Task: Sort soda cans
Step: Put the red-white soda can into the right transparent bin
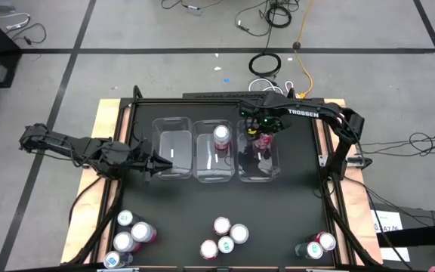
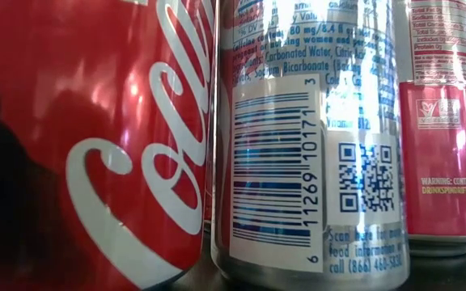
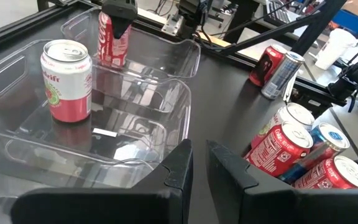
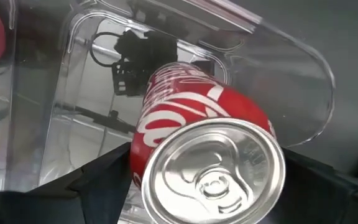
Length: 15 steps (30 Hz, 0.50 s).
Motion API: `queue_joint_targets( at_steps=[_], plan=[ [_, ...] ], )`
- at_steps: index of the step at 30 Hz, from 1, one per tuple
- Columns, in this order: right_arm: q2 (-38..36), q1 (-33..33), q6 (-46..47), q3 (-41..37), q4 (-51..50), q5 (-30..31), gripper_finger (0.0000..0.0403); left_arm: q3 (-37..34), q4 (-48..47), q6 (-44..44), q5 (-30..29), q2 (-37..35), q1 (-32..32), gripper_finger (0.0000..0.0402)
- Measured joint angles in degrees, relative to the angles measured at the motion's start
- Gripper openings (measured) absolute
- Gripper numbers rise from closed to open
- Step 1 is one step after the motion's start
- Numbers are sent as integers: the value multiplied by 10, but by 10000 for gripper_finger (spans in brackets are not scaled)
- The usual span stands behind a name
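Three clear bins stand side by side mid-table: the left one (image 1: 172, 155) is bare, the middle one (image 1: 216, 162) holds an upright pink-and-white can (image 1: 221, 136) (image 3: 67, 81). My right gripper (image 1: 261, 130) points straight down into the right bin (image 1: 266, 168), with a red soda can (image 4: 210, 143) (image 3: 114, 40) between its fingers. My left gripper (image 1: 157, 162) (image 3: 199, 168) waits slightly open, level, at the left bin's left wall, touching nothing. More soda cans stand in clusters along the table's near edge. My right gripper has the red can's upper wall just under the rim (image 4: 135, 163) between its two fingers, one on each side, coming from above and pointing down. The can is upright and low inside the right bin. I cannot tell whether its base rests on the bin floor.
Several cans cluster near-left (image 1: 131, 230), several near-middle (image 1: 223, 238) (image 3: 303, 149), two near-right (image 1: 316, 245) (image 3: 275, 65). The low view is filled by a red can (image 2: 95, 145), a silver barcode can (image 2: 314, 145) and a pink can (image 2: 447, 121). Bare black tabletop lies between bins and clusters.
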Motion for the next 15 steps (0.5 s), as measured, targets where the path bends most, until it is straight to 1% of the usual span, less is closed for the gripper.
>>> queue_joint_targets(
  at_steps=[9, 15],
  plan=[
    [0, 0, 0, 0, 3, 0, 345, 0, 0, -1, 0, 0, 0, 54],
    [0, 0, -16, 9, -4, -1, 345, 0, 0, -1, 0, 0, 0, 54]
  ],
)
